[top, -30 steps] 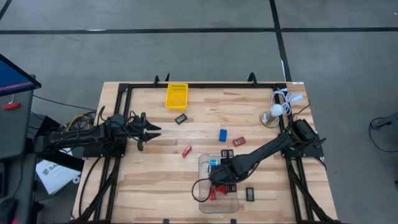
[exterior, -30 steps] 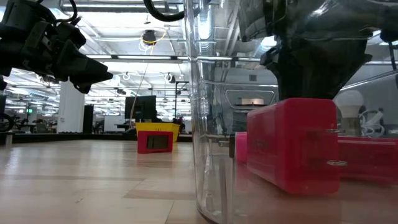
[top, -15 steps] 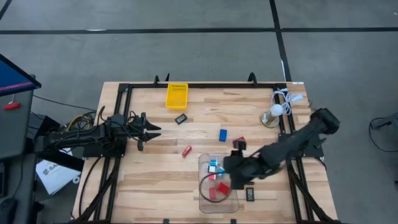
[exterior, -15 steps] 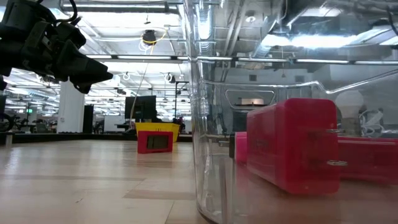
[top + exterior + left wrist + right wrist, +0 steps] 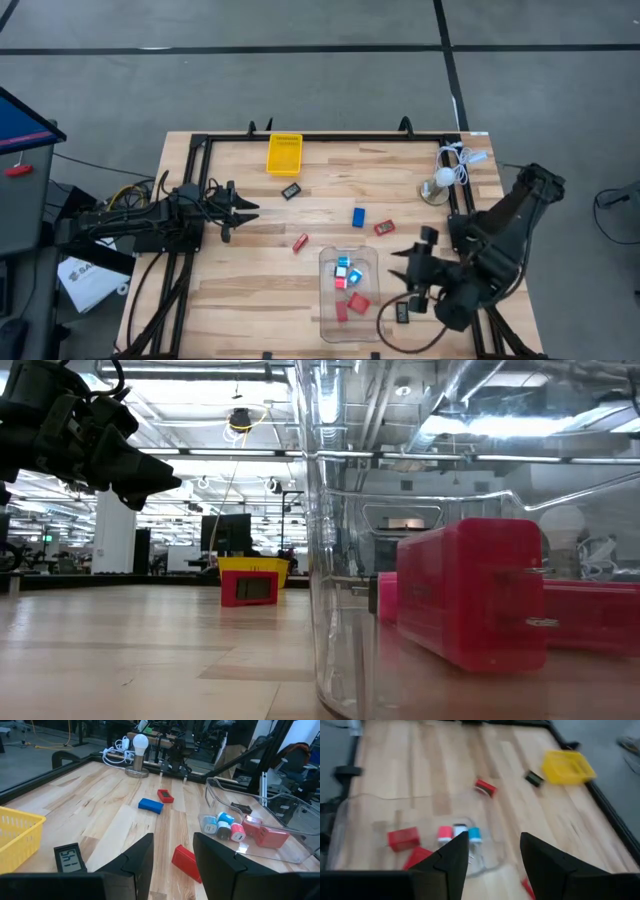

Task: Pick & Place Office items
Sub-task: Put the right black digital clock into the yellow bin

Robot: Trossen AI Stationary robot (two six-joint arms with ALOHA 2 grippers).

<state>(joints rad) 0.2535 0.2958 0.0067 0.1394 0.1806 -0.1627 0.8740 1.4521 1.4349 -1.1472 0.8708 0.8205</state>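
The clear plastic bin [image 5: 349, 294] is used here as the landmark on the table [image 5: 250, 290]. Inside the bin, two red blocks [image 5: 351, 305] and a few small white-and-cyan bits [image 5: 346, 271] are seen, so part of the job looks done. Other office items are still left outside. A blue block [image 5: 358, 216] and a small red piece [image 5: 384, 228] lie just past the far end of the bin. Another red block [image 5: 300, 242] lies off the bin's far left corner. A black rectangle with a pale label [image 5: 402, 312] rests just right of the bin, near its close end. A second black rectangle [image 5: 291, 190] lies well away from the bin, next to the yellow tray [image 5: 284, 153]. So about five pieces are judged to be still waiting. The right pincer [image 5: 412, 275] is held up in the air just right of the bin, with its fingers apart and nothing in them. The left pincer [image 5: 236, 210] waits far to the left of the bin, with its fingers apart and nothing held. A white bulb lamp [image 5: 443, 180] stands far off, past the bin's right side, and is not part of the job.
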